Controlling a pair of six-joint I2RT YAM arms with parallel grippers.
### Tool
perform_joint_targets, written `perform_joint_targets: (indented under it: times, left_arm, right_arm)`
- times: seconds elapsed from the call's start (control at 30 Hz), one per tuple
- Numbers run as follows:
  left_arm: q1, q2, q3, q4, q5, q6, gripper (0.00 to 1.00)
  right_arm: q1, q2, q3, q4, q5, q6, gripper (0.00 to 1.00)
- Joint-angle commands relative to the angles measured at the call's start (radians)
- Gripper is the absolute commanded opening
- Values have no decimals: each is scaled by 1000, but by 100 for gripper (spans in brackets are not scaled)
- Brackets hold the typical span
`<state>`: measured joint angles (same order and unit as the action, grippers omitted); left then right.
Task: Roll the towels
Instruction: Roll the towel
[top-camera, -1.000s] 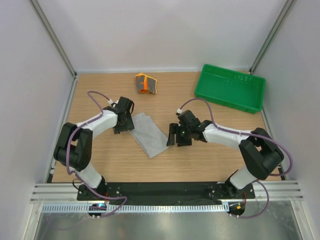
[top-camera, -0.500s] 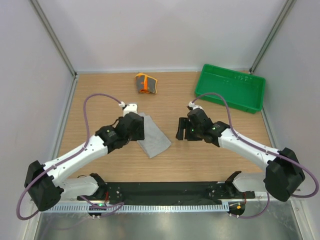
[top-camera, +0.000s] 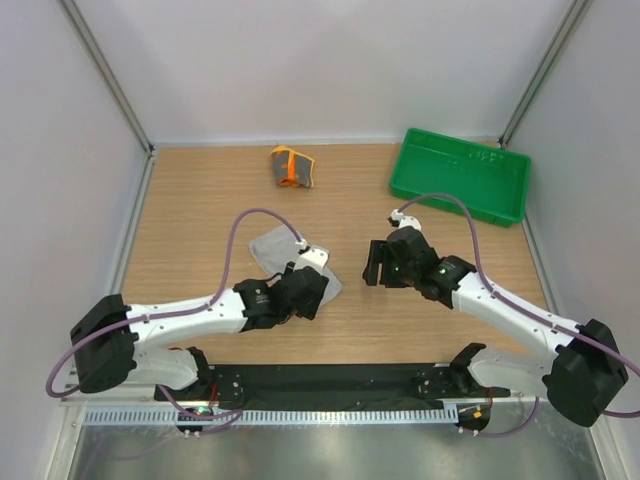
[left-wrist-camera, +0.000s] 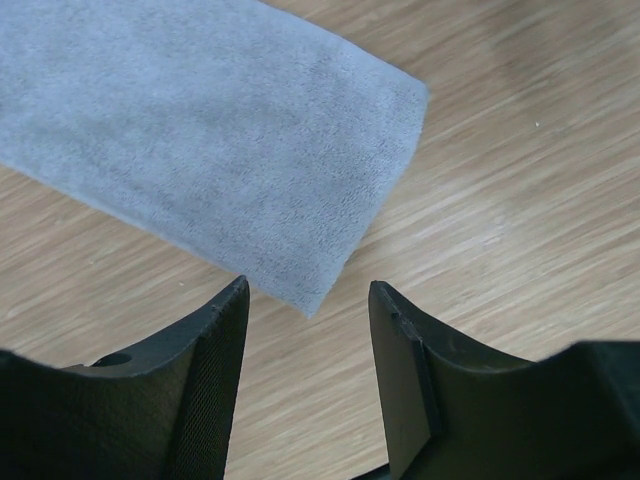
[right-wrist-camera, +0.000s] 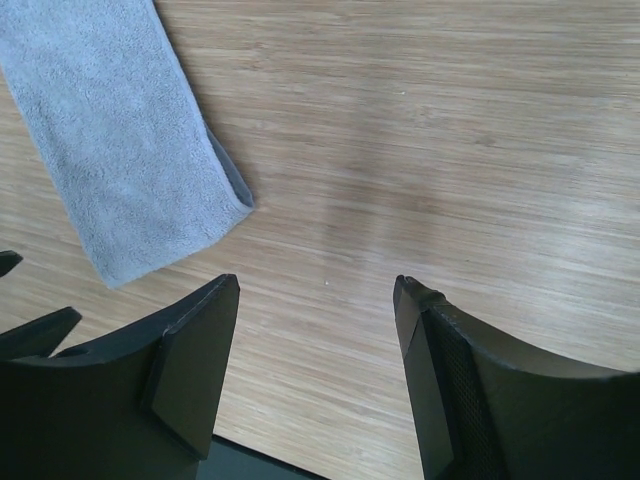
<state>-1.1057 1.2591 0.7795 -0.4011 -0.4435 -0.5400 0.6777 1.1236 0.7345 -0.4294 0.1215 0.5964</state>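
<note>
The wooden table (top-camera: 190, 200), walled on three sides, has bare room at left and between the arms. One green tray (top-camera: 460, 178) sits upper right. Of two grippers, the left gripper (left-wrist-camera: 305, 300) hangs released, its fingers just short of a corner of the grey towel (left-wrist-camera: 220, 140), which lies flat at mid-frame. The right gripper (right-wrist-camera: 318, 290) gapes empty over wood beside it. The second of two towels, the orange towel (top-camera: 291, 166), lies bunched near the back edge.

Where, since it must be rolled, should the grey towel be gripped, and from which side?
Probably its near short end, at the corner under the left gripper. The grey towel lies flat as a long folded strip, so come down from above, jaws straddling that edge, and roll along its length.
</note>
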Motion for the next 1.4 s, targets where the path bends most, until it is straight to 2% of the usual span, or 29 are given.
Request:
perform_joint_targets:
  times: [0.0,0.13,0.37,0.57,0.7,0.83,1.13,1.23,1.37]
  left_arm:
    - [-13,49,7,111,6,40,52]
    - [-16,126,10,137,31,61,50]
    - [-14,183,0,168,22,87,56]
    - [-14,232,-37,206,25,80,56]
    - [-13,266,-22,171,-41,57,57]
    - [3,312,-9,145,-37,20,57]
    - [4,321,-22,159,41,-43,58]
    - [4,332,10,160,72,-64,54]
    - [4,319,49,130,43,-77,58]
  right_arm:
    - [-3,-28,-18,6,33,0,70]
    - [-4,-31,-32,4,38,0,70]
    - [-4,-28,-40,4,44,0,70]
    - [-4,-12,-41,14,43,-3,70]
    - [-6,2,-40,21,40,-1,70]
    - [-6,10,-38,20,41,-4,70]
    - [-9,28,-43,29,43,-3,70]
    - [-10,41,-43,40,38,-1,70]
    - [-10,53,-37,43,33,3,70]
